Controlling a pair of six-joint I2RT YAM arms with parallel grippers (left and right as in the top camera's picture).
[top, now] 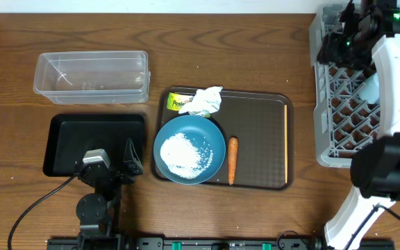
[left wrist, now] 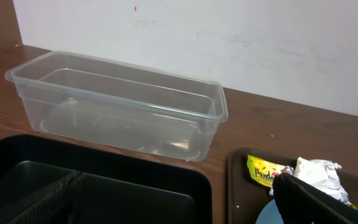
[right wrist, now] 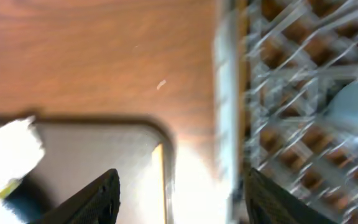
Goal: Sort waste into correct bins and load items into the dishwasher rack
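Dark-blue plate [top: 215, 136] holding rice [top: 184, 152], carrot [top: 232, 160] just beside, napkin [top: 207, 101] touching wrapper [top: 178, 103], grey rack [top: 322, 132] far right

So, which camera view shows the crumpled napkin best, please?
The overhead view: the napkin lies whole and sharp at the tray's far edge, beside the wrapper. The left wrist view shows it low in the corner, partly hidden; the right wrist view gives only a white blur.
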